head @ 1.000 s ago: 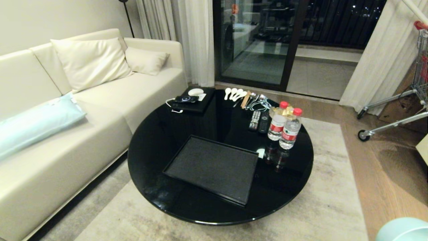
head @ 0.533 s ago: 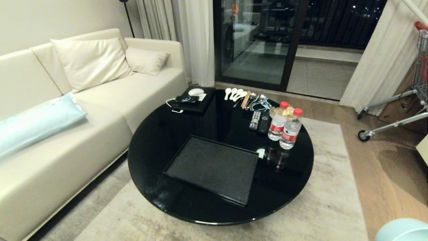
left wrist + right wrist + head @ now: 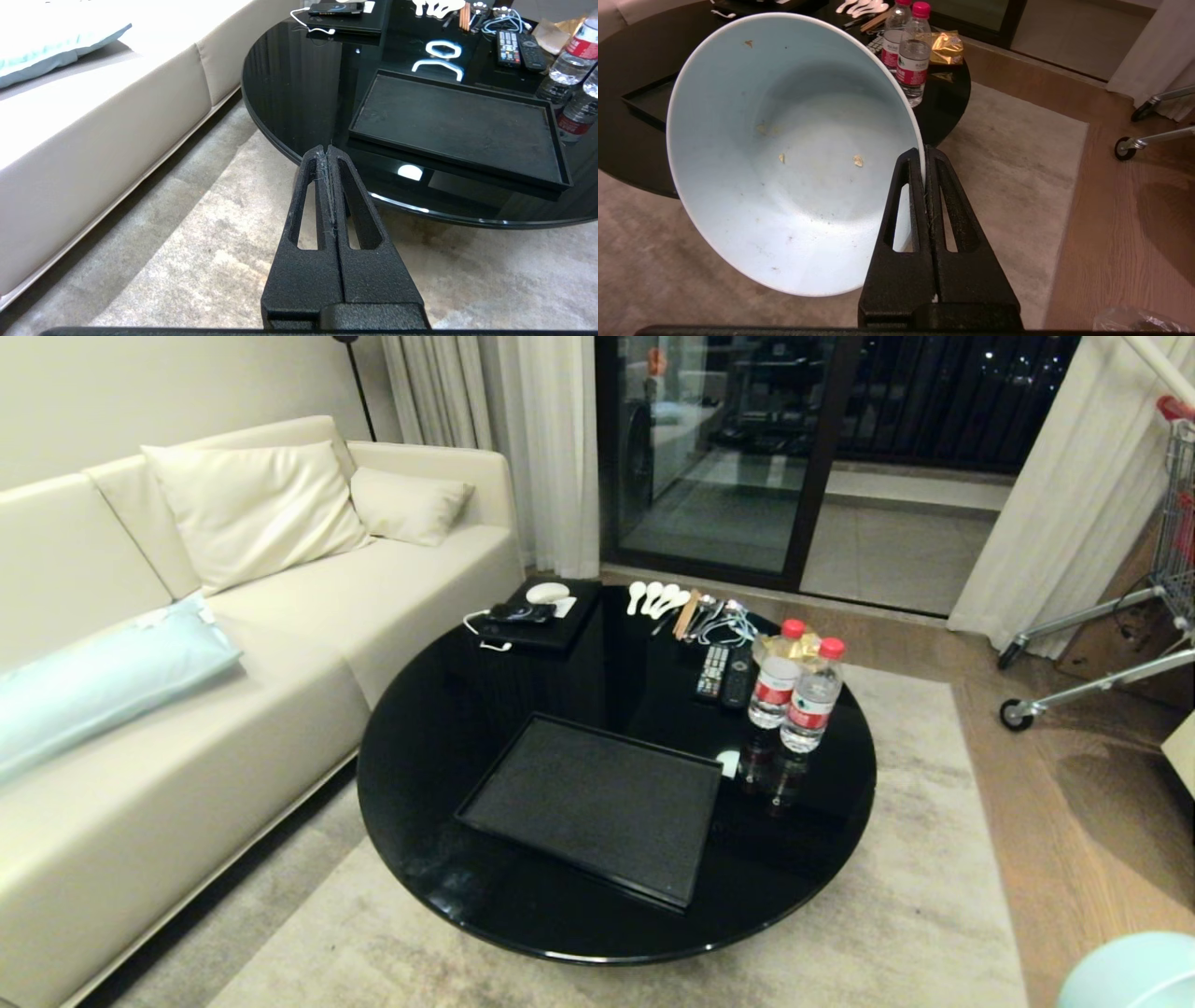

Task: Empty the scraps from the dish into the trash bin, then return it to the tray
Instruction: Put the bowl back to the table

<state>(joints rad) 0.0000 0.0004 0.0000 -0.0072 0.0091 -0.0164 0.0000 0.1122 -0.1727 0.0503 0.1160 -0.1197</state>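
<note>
My right gripper (image 3: 924, 154) is shut on the rim of the dish (image 3: 794, 186), a pale-blue bowl tilted on its side above the rug. Only a few tiny yellowish scraps (image 3: 858, 160) cling to its inside. In the head view just the dish's edge (image 3: 1134, 975) shows, in the lower right corner. The black tray (image 3: 597, 803) lies bare on the round table's near side. My left gripper (image 3: 327, 148) hangs shut and empty over the rug by the table's edge. A bit of crinkled clear plastic (image 3: 1134, 321) peeks in beside the right gripper; the trash bin's metal body is out of view.
The glossy black round table (image 3: 448, 709) carries two water bottles (image 3: 794, 686), remotes (image 3: 724, 672), white spoons (image 3: 653, 597) and a closed laptop (image 3: 546, 616) with a phone. A cream sofa (image 3: 187, 709) stands left of it, a wheeled cart (image 3: 1120, 644) at the right.
The dish's edge in the head view's lower right corner has shifted slightly up and to the right. The table, the tray and the left arm are unchanged.
</note>
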